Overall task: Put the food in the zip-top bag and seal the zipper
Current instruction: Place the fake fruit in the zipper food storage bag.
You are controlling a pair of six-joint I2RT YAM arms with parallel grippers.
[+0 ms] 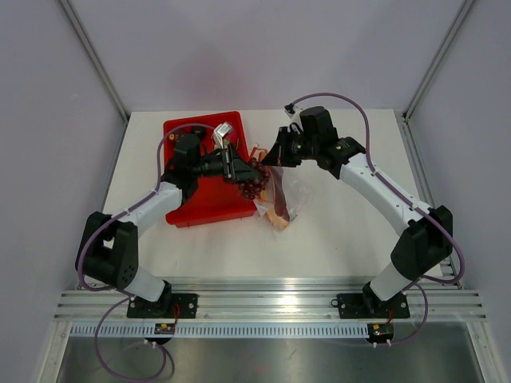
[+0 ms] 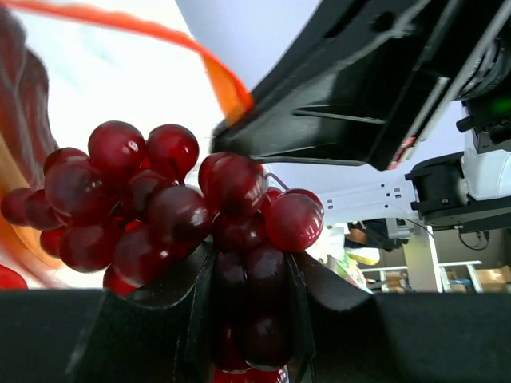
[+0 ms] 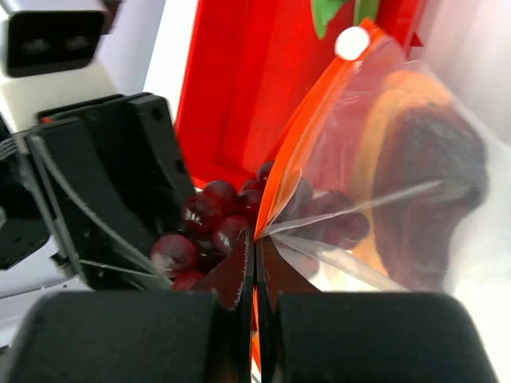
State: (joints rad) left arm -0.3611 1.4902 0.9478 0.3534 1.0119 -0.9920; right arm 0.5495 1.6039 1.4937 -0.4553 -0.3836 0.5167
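Pinching the zipper (image 3: 307, 136), right gripper (image 3: 254, 247) shows clearly only wrist-side.

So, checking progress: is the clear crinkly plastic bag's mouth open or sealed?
Open: right gripper pinches one orange zipper edge, with dark red grape bunch at the gap.

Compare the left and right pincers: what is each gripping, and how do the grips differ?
The left pincer is shut on a bunch of dark red grapes, jaws spread around it; the right pincer pinches the zip-top bag by its orange zipper, jaws nearly touching. Both are loaded and meet at the bag's mouth.
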